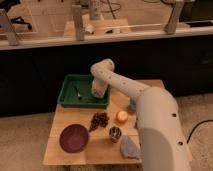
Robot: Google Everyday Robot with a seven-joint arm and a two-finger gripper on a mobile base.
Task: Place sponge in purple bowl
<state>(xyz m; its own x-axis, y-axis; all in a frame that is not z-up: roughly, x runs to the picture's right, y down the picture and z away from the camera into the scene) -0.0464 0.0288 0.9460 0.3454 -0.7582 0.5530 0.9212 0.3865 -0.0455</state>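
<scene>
Camera view: tool (98, 93) low in green tray (80, 104), sponge prob beneath; grip state can't tell.

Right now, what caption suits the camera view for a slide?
Arm's tool sits low inside the green tray; the purple bowl stands empty on the wooden table.

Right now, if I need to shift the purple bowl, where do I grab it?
Probably by its rim, from above, on the side away from the grapes: the purple bowl sits upright and open. The gripper is down in the green tray.
</scene>
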